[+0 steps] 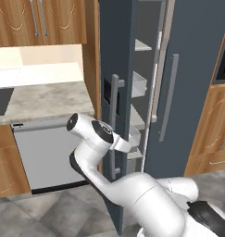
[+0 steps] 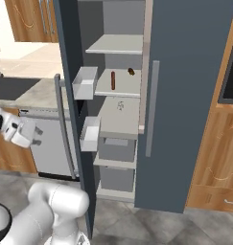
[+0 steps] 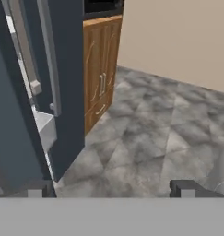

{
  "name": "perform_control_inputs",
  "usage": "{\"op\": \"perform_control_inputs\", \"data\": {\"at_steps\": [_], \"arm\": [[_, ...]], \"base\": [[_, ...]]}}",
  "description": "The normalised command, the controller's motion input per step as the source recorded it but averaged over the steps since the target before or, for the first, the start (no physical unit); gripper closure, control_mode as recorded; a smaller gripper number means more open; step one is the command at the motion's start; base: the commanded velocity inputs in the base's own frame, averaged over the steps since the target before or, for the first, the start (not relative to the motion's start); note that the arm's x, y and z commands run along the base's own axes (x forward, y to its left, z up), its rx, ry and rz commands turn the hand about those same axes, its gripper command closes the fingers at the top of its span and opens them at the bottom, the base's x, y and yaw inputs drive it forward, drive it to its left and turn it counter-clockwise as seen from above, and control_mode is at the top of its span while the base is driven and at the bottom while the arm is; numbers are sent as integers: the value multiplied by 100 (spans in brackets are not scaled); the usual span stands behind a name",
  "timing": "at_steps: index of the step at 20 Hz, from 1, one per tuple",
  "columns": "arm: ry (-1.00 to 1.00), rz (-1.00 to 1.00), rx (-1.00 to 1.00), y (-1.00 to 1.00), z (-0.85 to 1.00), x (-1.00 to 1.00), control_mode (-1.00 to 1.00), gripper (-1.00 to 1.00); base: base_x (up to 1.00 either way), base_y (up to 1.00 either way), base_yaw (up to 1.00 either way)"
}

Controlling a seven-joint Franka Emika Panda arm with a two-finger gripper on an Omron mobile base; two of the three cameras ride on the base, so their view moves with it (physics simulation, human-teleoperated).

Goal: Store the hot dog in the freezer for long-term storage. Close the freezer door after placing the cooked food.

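One hot dog (image 2: 113, 81) is lying on a freezer (image 2: 185, 95) shelf beside one stubby brown lump (image 2: 131, 72), the door (image 2: 72, 95) is standing ajar, and the gripper (image 3: 111, 188) is hanging spread and empty; no writing is legible.

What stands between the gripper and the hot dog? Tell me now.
In the right base view, the open freezer door and its bar handle stand between the gripper and the shelved hot dog.

Freezer shelf (image 2: 122, 91): pale grey, bearing the hot dog (image 2: 113, 80)
Beside it: stubby dark-brown lump (image 2: 131, 72), apart
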Motion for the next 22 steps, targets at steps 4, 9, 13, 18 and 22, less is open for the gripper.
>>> {"op": "perform_control_inputs", "data": {"at_steps": [4, 9, 13, 18, 22], "arm": [[-1, -21, -21, 0, -19, 30, -100, -100], [0, -8, -16, -5, -6, 53, -100, -100], [0, 0, -10, 0, 0, 37, -100, -100], [0, 0, -8, 0, 0, 30, -100, -100], [0, 0, -8, 0, 0, 29, -100, -100]], "base": [[0, 0, 0], [0, 0, 0], [0, 0, 0], [0, 0, 0], [0, 0, 0]]}}
